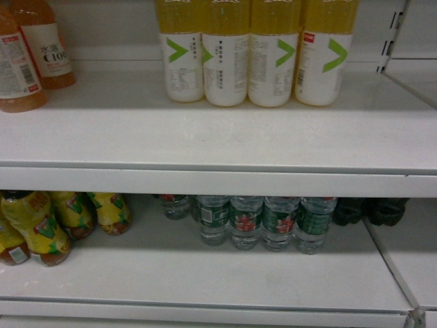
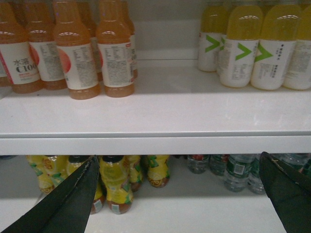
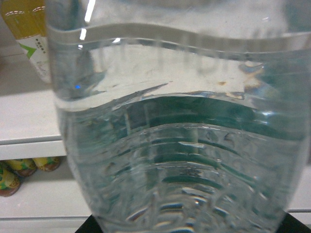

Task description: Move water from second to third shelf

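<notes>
Right wrist view: the water (image 3: pixel 184 145) filled almost the whole frame, right up against the camera. Clear ribbed plastic, waisted. A dark green label showed through from the far side, its print unreadable. Of the right gripper (image 3: pixel 189 229) only dark slivers showed at the bottom corners, one against each side of the bottle. The jaws were closed on it. Behind the bottle, to the jaws' left, stood a yellow drink with part of a green mark. Below it a white shelf edge (image 3: pixel 29 145).

Left gripper (image 2: pixel 180 199): jaws spread wide, nothing between them. Above and ahead of them, on the upper shelf (image 2: pixel 155 116), stood orange drinks (image 2: pixel 73 53). One label read "C100" beside the characters 水溶; the smaller print was too fine to read. Right of those stood yellow drinks (image 2: pixel 243 48) with white labels bearing a green chevron. Just beyond the jaws, on the shelf below, were yellow-labelled bottles (image 2: pixel 114 187) and more green-labelled water bottles (image 2: pixel 235 170), tops hidden by the shelf edge.

Head view: neither gripper was visible. Dark objects (image 1: pixel 372 210) at the right end of the lower row could not be made out.
</notes>
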### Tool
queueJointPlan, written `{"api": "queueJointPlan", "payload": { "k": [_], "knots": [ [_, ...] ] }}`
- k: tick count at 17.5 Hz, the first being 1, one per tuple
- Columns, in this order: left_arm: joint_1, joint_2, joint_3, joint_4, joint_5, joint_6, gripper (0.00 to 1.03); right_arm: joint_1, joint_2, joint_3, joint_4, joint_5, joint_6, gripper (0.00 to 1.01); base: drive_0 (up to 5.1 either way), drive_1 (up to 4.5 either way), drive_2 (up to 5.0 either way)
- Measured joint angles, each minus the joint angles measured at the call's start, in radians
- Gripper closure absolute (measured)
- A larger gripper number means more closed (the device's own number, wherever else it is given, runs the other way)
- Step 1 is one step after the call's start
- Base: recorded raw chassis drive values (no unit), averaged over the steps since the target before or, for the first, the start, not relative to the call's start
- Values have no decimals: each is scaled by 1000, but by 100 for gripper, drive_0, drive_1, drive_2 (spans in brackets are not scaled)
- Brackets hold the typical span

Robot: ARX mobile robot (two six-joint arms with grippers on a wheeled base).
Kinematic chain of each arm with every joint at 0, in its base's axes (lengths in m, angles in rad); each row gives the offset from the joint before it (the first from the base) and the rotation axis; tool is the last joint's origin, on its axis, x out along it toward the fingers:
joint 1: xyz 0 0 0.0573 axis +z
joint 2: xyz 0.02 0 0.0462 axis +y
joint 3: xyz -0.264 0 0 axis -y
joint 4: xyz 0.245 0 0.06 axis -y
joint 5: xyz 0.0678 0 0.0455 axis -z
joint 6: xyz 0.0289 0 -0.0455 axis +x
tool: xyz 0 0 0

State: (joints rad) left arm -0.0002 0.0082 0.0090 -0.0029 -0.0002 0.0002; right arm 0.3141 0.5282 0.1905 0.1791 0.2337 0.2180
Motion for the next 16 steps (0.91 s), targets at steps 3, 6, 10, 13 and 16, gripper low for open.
{"api": "queueJointPlan", "payload": {
  "k": [3,6,10,13,16],
  "knots": [
    [0,0,0,-1,0,0,5,0,0,0,-2,-3,0,59,-468,222,222],
    [0,0,0,-2,0,0,5,0,0,0,-6,-3,-1,59,-461,234,234],
    [0,0,0,-1,-1,0,5,0,0,0,0,-5,0,59,-465,231,231],
    [0,0,0,-2,-1,0,5,0,0,0,-3,-5,0,59,-488,225,225],
    [0,0,0,-2,0,0,5,0,0,0,-2,-5,0,59,-475,237,237]
  ]
}}
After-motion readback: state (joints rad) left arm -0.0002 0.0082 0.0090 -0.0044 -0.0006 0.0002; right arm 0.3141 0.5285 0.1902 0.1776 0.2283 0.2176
